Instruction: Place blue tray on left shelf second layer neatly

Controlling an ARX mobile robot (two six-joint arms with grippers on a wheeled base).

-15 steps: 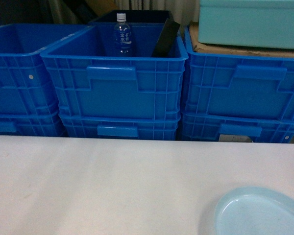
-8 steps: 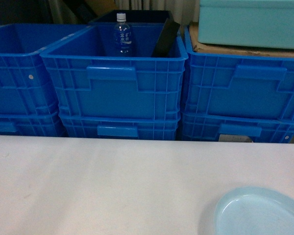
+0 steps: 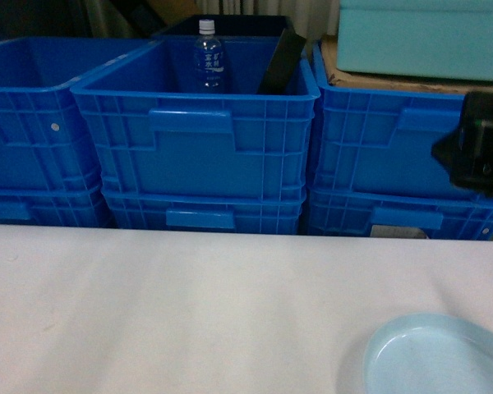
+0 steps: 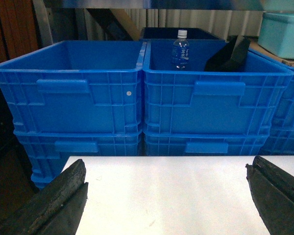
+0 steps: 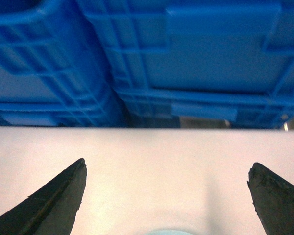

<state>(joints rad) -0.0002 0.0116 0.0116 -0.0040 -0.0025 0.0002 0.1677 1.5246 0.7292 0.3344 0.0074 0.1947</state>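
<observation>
Filling the far side of the scene, deep saturated-blue ribbed plastic crates [image 3: 195, 139] stand stacked two high, just behind the white tabletop [image 3: 189, 312]. In the open middle top crate stands an upright clear plastic water bottle with a white cap [image 3: 208, 56], and at its 3 o'clock a flat black panel [image 3: 281, 64] leans tilted against the crate's right wall. At 1 o'clock in the head view, a boxy teal-green bin [image 3: 423, 39] sits on brown cardboard over the right-hand stack.

Down at 5 o'clock on the table lies the pale sky-blue glossy plastic tray [image 3: 437, 355], a shallow oval dish with a raised rim; nothing lies in it and nothing touches it. Its far rim just peeks in at the bottom edge of the right wrist view [image 5: 164, 232].

At 3 o'clock in the head view a black part of the right arm [image 3: 479, 144] has come in before the right-hand crates; half a second ago that spot showed only crate. The tray, bottle and panel lie as before.

The right gripper [image 5: 166, 196] is spread wide over bare table, holding nothing. The left gripper [image 4: 166, 200] is likewise spread wide above the table's left end, empty.
</observation>
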